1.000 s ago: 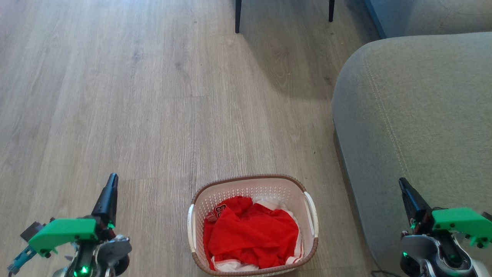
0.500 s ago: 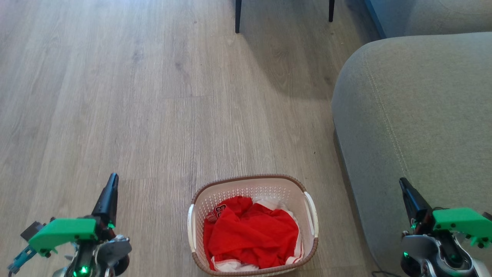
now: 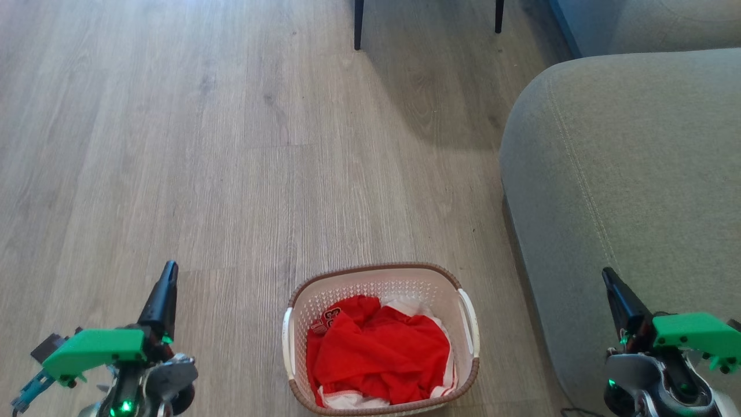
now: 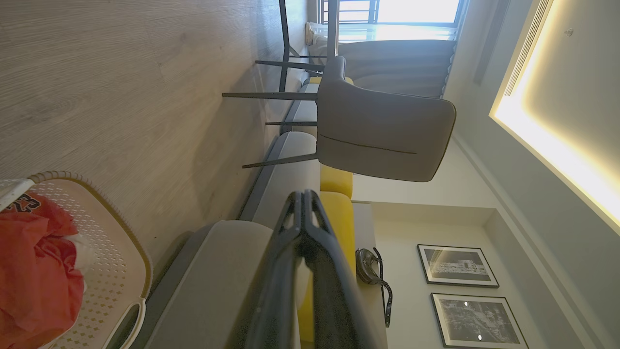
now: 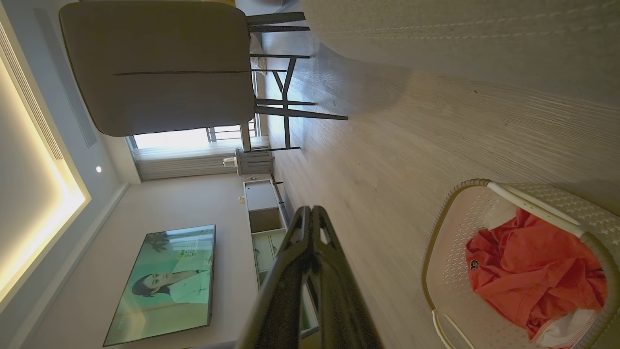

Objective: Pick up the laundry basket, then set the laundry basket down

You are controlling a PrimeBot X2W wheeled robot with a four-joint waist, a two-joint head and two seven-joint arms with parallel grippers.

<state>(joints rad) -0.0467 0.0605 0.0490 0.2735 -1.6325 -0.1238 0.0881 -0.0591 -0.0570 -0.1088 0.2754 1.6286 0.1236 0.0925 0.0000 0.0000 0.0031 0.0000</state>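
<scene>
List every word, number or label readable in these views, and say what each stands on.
"23": dark numerals, partly creased, on the crumpled red fabric garment in the cream perforated plastic laundry basket.
Small dark mark on that garment, right wrist view: too small to read.
Wall-mounted flat television screen: any text too blurred to read.
Two black-framed wall pictures: no legible text.

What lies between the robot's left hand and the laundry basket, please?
Just bare wooden floor. In the head view, nothing sits on the stretch between the left hand and the laundry basket.
</scene>
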